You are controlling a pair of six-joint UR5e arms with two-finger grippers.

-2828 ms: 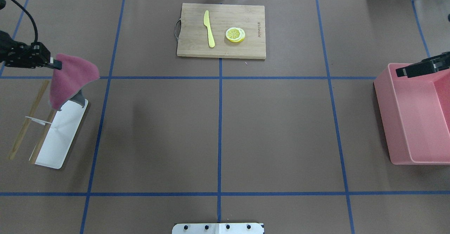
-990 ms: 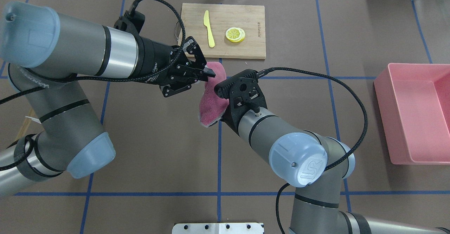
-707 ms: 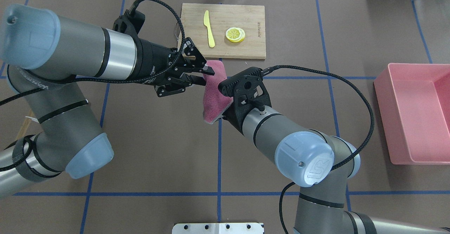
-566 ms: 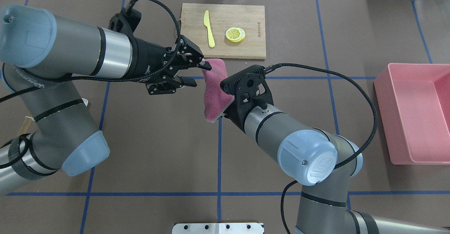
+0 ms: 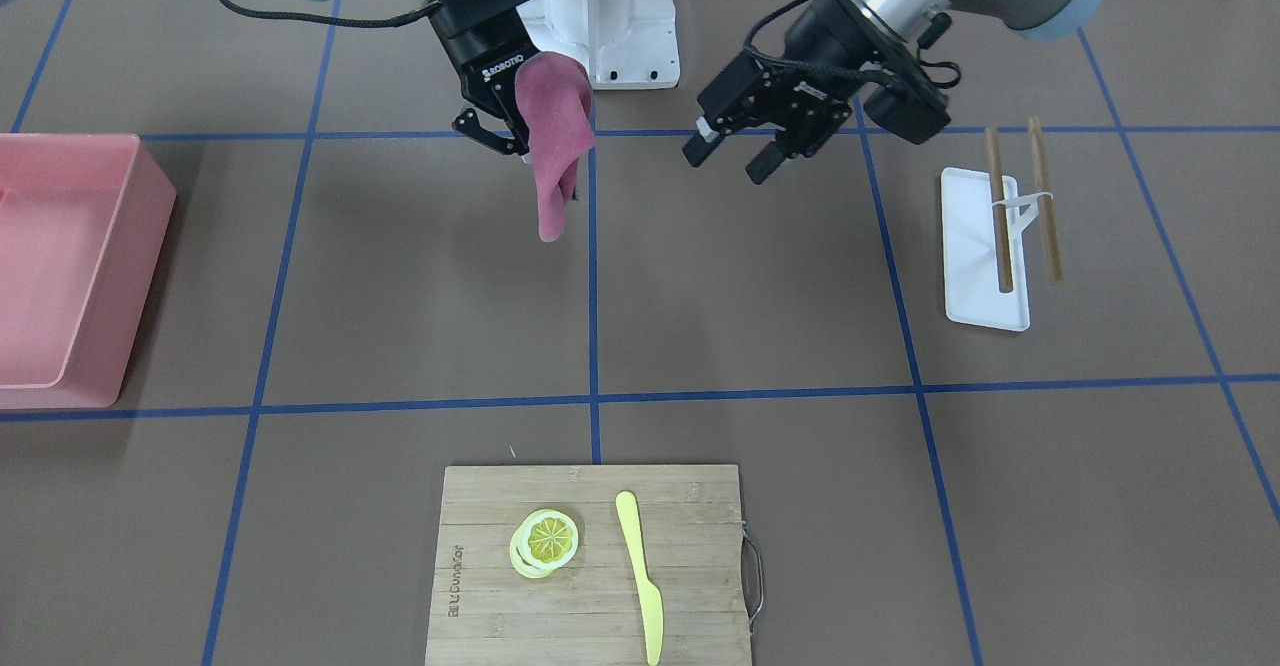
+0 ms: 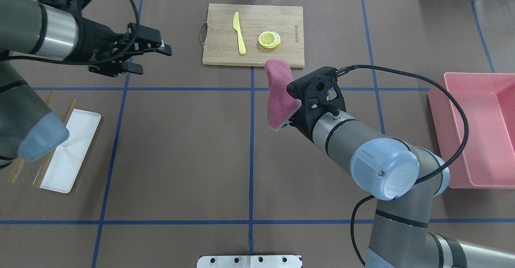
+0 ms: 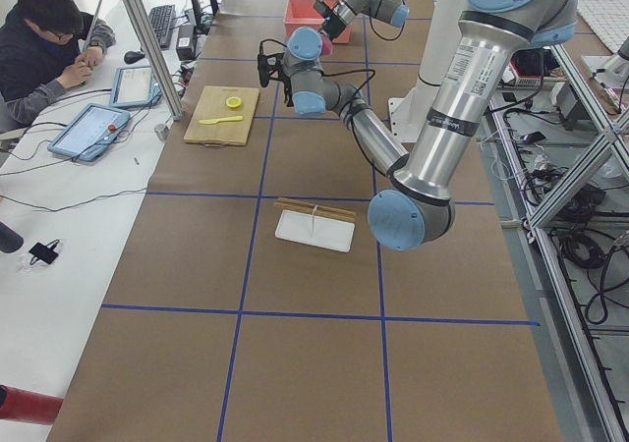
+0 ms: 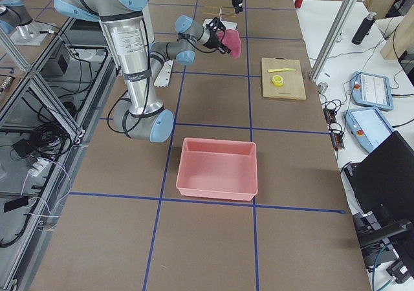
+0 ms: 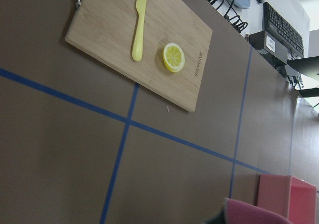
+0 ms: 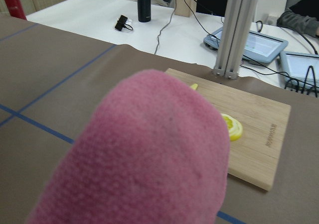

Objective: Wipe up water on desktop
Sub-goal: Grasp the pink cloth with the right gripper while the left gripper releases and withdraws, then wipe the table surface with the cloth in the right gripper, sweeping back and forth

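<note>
The brown desktop with blue tape lines shows no water that I can make out. My right gripper is shut on a pink cloth and holds it hanging above the middle of the desktop, just in front of the cutting board. The cloth hides the fingers from overhead and covers a large part of the right wrist view. My left gripper is open and empty, off to the left of the cloth and well apart from it. The left gripper also shows in the front view.
A bamboo cutting board at the far middle carries a yellow knife and lemon slices. A pink bin stands at the right edge. A white tray with chopsticks lies at the left.
The left gripper brought the cloth to the middle, the right gripper took hold of it, and the left opened and pulled back left. The right gripper moved the cloth slightly right.
</note>
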